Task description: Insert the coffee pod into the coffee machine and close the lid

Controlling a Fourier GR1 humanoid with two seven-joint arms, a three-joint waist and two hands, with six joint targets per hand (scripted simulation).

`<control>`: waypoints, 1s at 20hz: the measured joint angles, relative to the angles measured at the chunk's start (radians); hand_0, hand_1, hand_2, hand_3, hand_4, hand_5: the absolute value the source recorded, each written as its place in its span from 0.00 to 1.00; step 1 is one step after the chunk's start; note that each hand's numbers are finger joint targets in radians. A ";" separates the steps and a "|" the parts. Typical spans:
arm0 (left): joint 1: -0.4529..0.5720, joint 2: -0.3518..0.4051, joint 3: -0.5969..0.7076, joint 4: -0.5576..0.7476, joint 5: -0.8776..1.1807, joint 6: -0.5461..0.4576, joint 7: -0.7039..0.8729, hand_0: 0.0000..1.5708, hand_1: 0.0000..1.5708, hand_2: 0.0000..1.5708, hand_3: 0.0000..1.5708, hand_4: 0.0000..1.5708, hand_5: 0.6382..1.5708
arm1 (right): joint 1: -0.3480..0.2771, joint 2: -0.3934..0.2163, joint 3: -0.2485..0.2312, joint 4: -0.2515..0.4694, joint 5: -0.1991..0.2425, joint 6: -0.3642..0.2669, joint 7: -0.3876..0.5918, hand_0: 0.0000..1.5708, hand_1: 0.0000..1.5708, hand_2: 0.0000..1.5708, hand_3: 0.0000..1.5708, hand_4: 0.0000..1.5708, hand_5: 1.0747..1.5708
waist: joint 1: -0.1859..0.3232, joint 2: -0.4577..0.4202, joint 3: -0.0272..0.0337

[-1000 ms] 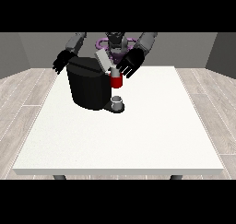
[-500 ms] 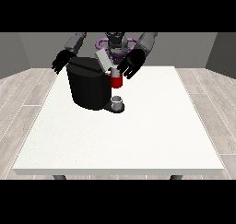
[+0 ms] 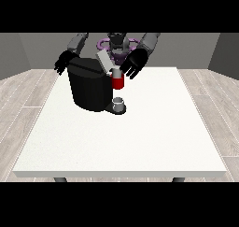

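The black coffee machine (image 3: 90,88) stands at the table's far left of centre, with its grey lid (image 3: 103,60) tilted up and open. A red holder (image 3: 117,83) sticks out of its front above a small grey cup (image 3: 119,103). A small pale piece (image 3: 115,72) sits on top of the red holder; I cannot tell if it is the pod. The hand at the view's right (image 3: 133,64) hovers just right of the lid and above the red holder, fingers spread and holding nothing. The hand at the view's left (image 3: 62,62) hangs behind the machine's left corner with relaxed fingers.
The white table (image 3: 140,142) stretches wide toward the camera and to the right of the machine. The robot's torso (image 3: 117,46) stands right behind the machine at the far edge.
The hand at the view's right has shifted slightly, staying beside the raised lid. The machine, lid and other hand look unchanged.
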 measured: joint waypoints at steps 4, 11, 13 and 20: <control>-0.009 0.008 0.001 -0.005 -0.003 -0.013 -0.010 0.58 0.58 0.65 0.55 0.23 1.00 | -0.008 -0.012 -0.014 0.018 -0.008 0.010 -0.017 0.00 0.00 0.00 0.00 0.26 1.00 | 0.007 0.009 -0.0001; 0.001 0.045 -0.029 0.005 -0.041 -0.061 -0.039 0.00 0.00 0.00 0.00 0.00 1.00 | 0.006 -0.012 -0.003 0.006 -0.001 0.005 0.000 0.00 0.00 0.00 0.00 0.22 1.00 | -0.005 -0.001 0.0002; 0.001 0.055 -0.032 0.007 -0.050 -0.066 -0.045 0.00 0.00 0.00 0.00 0.00 1.00 | 0.008 -0.011 -0.002 0.003 -0.003 0.007 -0.003 0.00 0.00 0.00 0.00 0.25 1.00 | -0.008 0.000 0.0002; 0.015 0.033 -0.042 -0.003 -0.062 -0.094 -0.040 0.00 0.00 0.00 0.00 0.00 1.00 | 0.013 -0.008 -0.016 0.032 -0.001 -0.011 -0.016 0.00 0.00 0.00 0.00 0.25 1.00 | 0.020 -0.033 -0.0008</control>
